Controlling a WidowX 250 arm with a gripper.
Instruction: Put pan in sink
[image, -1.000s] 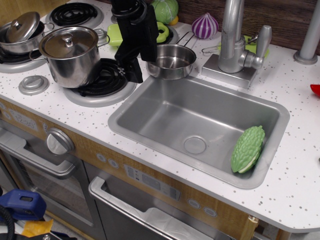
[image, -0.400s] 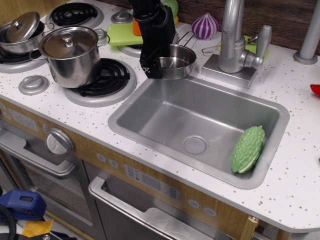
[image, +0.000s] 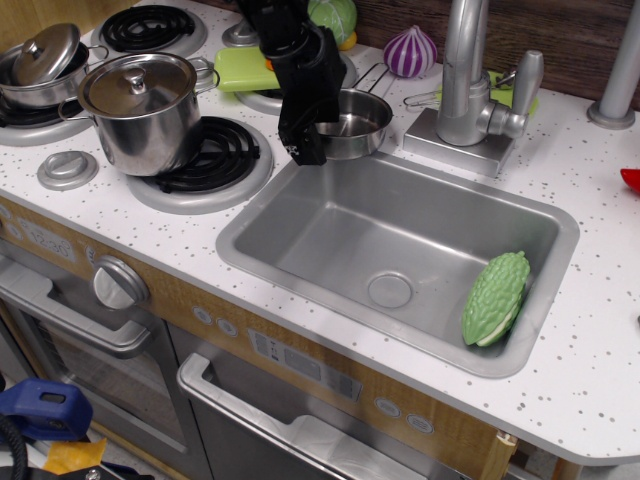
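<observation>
The pan (image: 358, 118), a small shallow shiny steel saucepan with a thin wire handle pointing back right, sits on the white counter just behind the sink's back left corner. The sink (image: 330, 225) is a large grey basin with a round drain. My black gripper (image: 312, 138) comes down from the back and stands at the pan's left rim. Its near finger (image: 302, 146) is outside the pan wall; the far finger is hidden behind the gripper body. The jaws look open astride the rim. The pan rests on the counter.
A green bumpy toy vegetable (image: 495, 298) lies in the sink's front right corner. The faucet (image: 465, 75) stands right of the pan. A tall lidded steel pot (image: 140, 105) sits on the front burner, a smaller lidded pot (image: 42, 62) at far left. A purple onion (image: 410, 52) lies behind.
The gripper moved right from the burner area to the pan's left rim, then lowered slightly and tilted. The pan has hardly shifted.
</observation>
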